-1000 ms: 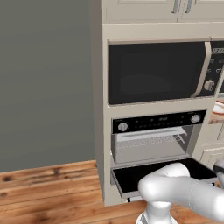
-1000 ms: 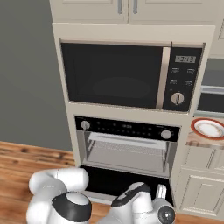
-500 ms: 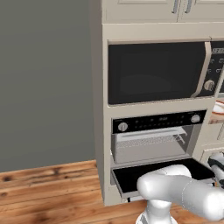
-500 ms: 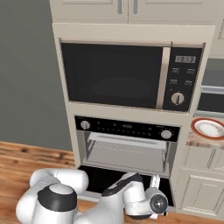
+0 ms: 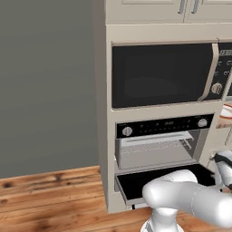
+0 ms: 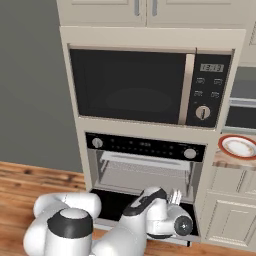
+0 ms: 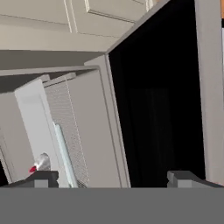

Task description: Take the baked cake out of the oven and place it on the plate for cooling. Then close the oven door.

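Oven (image 6: 145,165) open, door (image 6: 107,202) dropped flat below cavity. Cake (image 7: 40,163) with cherry inside oven, at left edge of hand view beside rack. Fingers (image 7: 113,178) spread wide, empty, over door's right part. Plate (image 6: 239,147) on worktop (image 6: 227,161) at far right, bare.

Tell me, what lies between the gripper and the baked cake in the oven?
Nothing solid: in the hand view the open gripper faces the oven, and the baked cake sits inside.
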{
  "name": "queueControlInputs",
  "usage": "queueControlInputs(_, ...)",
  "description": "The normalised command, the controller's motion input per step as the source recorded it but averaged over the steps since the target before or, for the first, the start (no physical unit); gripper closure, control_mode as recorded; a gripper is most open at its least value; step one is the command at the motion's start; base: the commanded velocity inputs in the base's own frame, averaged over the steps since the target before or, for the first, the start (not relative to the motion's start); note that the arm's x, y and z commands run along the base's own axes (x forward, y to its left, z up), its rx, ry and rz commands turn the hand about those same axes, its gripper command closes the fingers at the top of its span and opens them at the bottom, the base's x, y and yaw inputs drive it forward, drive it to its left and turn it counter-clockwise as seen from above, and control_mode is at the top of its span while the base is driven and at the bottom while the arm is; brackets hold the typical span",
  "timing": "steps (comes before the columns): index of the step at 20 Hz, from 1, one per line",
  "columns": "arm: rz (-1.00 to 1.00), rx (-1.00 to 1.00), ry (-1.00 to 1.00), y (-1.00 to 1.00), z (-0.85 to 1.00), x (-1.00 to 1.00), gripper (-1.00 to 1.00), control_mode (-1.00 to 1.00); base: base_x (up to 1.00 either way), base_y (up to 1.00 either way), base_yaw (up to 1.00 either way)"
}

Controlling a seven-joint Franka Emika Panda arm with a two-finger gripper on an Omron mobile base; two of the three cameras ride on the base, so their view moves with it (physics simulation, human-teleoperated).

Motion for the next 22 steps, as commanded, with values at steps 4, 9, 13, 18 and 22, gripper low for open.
queueControlInputs(4, 0.06, 0.18, -0.02, 0.03, 0.26, 0.65, -1.00, -1.00, 0.00, 0.00, 0.00)
queueControlInputs(9, 0.08, 0.05, 0.00, 0.04, -0.22, 0.38, -1.00, -1.00, 0.00, 0.00, 0.00)
queueControlInputs(13, 0.07, 0.06, -0.07, 0.00, -0.27, 0.44, -1.00, -1.00, 0.00, 0.00, 0.00)
queueControlInputs(18, 0.07, 0.14, -0.17, 0.00, -0.18, 0.53, -1.00, -1.00, 0.00, 0.00, 0.00)
queueControlInputs(22, 0.07, 0.15, -0.18, 0.00, -0.28, 0.51, -1.00, -1.00, 0.00, 0.00, 0.00)
